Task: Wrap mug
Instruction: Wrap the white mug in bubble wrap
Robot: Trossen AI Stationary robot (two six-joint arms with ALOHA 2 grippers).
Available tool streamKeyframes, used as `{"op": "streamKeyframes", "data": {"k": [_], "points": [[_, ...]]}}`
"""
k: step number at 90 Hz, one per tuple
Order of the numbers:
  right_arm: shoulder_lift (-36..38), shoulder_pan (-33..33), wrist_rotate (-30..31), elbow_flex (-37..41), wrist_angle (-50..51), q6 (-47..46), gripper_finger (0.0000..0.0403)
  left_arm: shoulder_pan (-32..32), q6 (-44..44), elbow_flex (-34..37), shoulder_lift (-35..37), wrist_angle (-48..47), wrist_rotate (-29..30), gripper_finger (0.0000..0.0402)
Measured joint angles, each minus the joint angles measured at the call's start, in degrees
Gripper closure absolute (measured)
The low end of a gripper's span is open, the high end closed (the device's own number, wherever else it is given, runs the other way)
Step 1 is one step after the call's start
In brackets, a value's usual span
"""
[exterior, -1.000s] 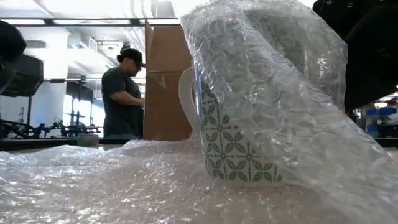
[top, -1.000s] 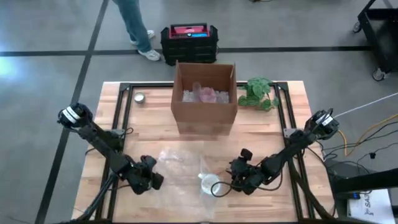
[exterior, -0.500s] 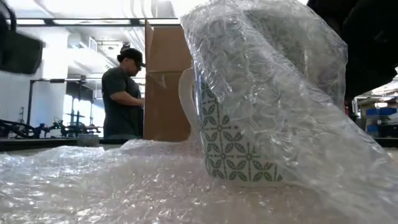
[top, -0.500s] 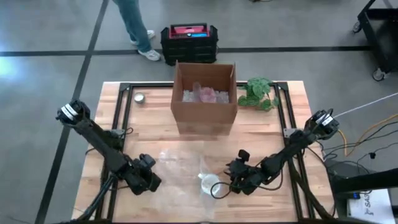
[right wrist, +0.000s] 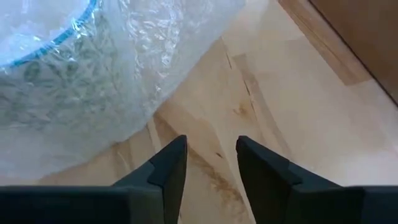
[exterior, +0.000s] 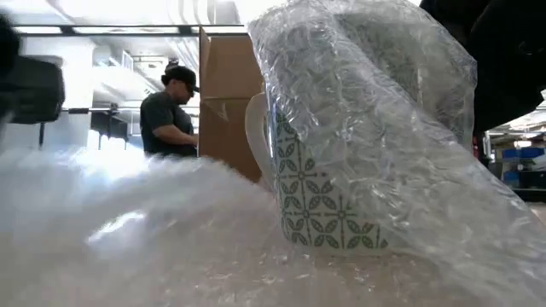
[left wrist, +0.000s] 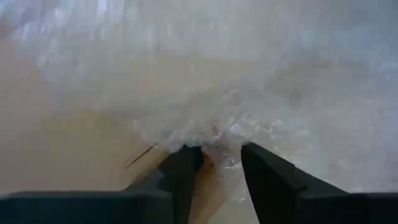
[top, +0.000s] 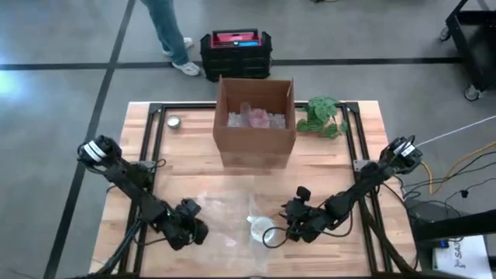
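Mug (top: 260, 228): upright, lower centre of the high view, on the bubble wrap (top: 221, 209); one flap already draped over it, so half covered.
Left gripper (top: 194, 230): lower left of the mug, fingers apart at the sheet's edge, seemingly to raise that side.
Right gripper (top: 293, 225): just right of the mug, fingers spread, holding nothing; likely steadying.
Cardboard box (top: 256, 124): upper centre, probably the destination.

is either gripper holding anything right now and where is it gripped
No. The left gripper is open at the bubble wrap's edge. The right gripper is open beside the mug.
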State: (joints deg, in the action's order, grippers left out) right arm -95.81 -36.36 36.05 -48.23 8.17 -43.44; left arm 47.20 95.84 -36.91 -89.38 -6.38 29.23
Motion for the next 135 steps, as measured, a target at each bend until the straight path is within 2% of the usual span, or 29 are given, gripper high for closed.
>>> {"op": "streamKeyframes", "data": {"k": [12, 22, 26, 35, 51, 67, 75, 79, 92, 104, 113, 135], "points": [[0.02, 0.00, 0.02, 0.00, 0.02, 0.00, 0.0288, 0.00, -6.22, 0.00, 0.10, 4.95, 1.36, 0.0323], [0.02, 0.00, 0.02, 0.00, -0.03, 0.12, 0.0294, -0.11, -9.07, -0.09, 0.98, 5.83, 1.63, 0.0381], [0.02, 0.00, 0.02, 0.00, 0.01, 0.19, 0.0297, -0.11, -9.89, -0.32, 1.55, 5.73, 2.28, 0.0392], [0.02, 0.00, 0.04, 0.00, -0.03, 0.67, 0.0303, -0.06, -13.60, -1.81, 2.94, 6.11, 5.34, 0.0398], [0.02, 0.00, 0.07, 0.00, -0.09, 0.78, 0.0314, -1.04, -25.31, -6.57, 5.08, 6.91, 10.38, 0.0401], [0.02, 0.01, 0.09, 0.00, -0.35, 0.72, 0.0326, -4.07, -38.28, -13.48, 5.14, 6.87, 10.54, 0.0401], [0.02, 0.00, 0.09, 0.00, -0.38, 0.58, 0.0333, -5.79, -42.33, -16.89, 4.54, 3.54, 7.50, 0.0401], [0.02, 0.00, 0.07, 0.00, -0.38, 0.44, 0.0337, -6.23, -41.41, -18.52, 4.45, -2.28, 5.82, 0.0401], [0.02, 0.00, 0.04, 0.00, -0.38, 0.39, 0.0348, -5.69, -28.51, -21.51, 4.45, -22.72, 1.81, 0.0401], [0.02, 0.02, 0.04, 0.00, -0.38, 0.39, 0.0355, -5.39, -18.13, -21.06, 5.12, -33.27, -3.09, 0.0379], [0.02, 0.00, 0.04, 0.00, -0.40, -0.15, 0.0359, -5.05, -12.30, -18.89, 5.13, -36.96, -6.34, 0.0334], [0.02, 0.00, 0.03, 0.00, -0.39, -0.14, 0.0351, -4.91, -3.74, -12.94, 4.45, -34.85, -12.54, 0.0189]]}}
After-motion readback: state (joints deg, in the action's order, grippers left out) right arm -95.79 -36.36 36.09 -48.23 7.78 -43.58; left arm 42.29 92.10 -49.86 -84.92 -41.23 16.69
